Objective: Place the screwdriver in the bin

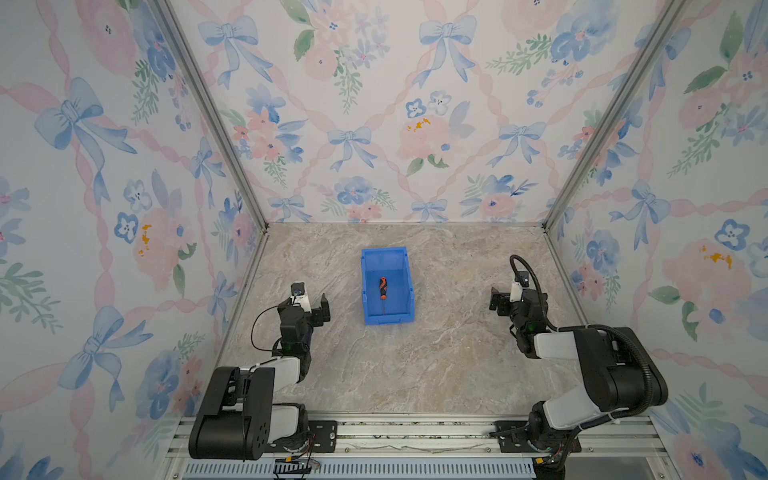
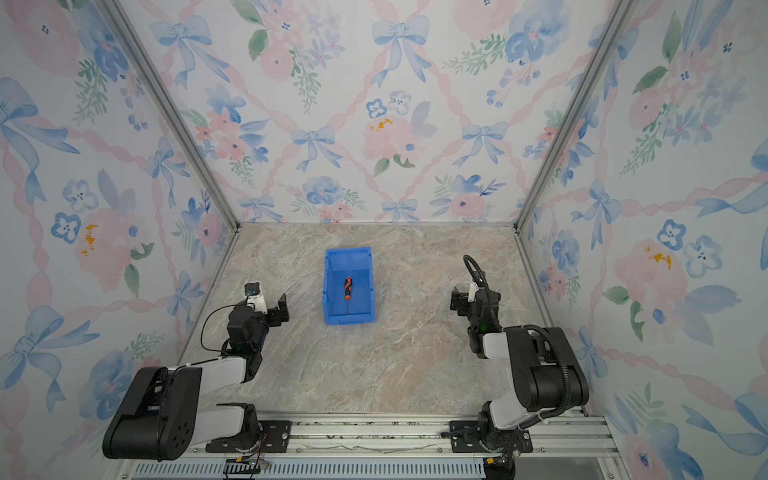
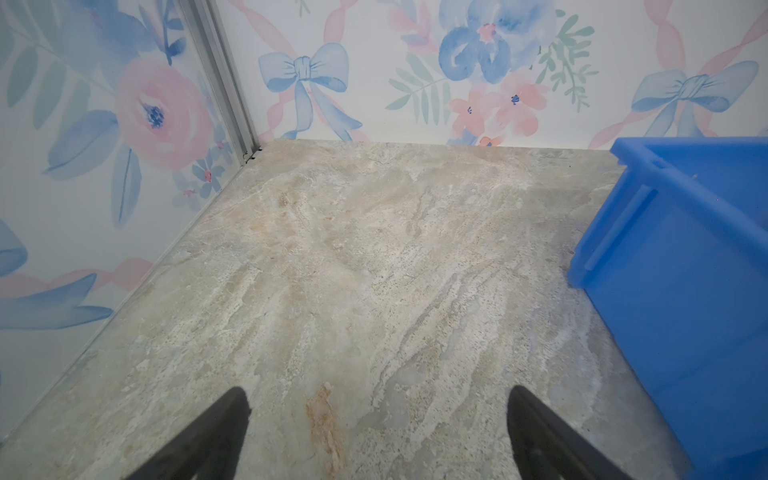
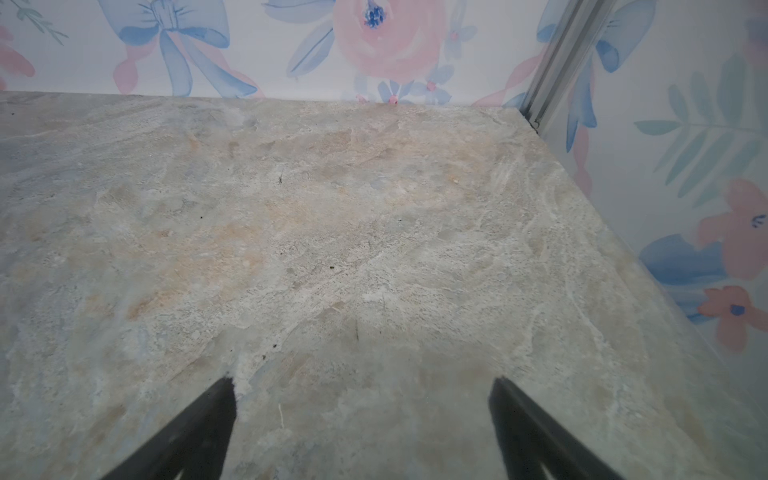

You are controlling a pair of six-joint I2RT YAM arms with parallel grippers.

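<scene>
The screwdriver (image 1: 382,288) lies flat inside the blue bin (image 1: 384,251), handle far, so the job looks done, which would explain the left gripper (image 3: 378,395) and right gripper (image 4: 362,382) hanging wide apart and empty on either side.

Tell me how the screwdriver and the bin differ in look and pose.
The screwdriver is slim, orange and black with a thin shaft; the bin is a wide blue box. The screwdriver lies flat inside, while the bin stands open-topped on the table around it. The screwdriver is shorter than the bin. Both run lengthwise the same way.
</scene>
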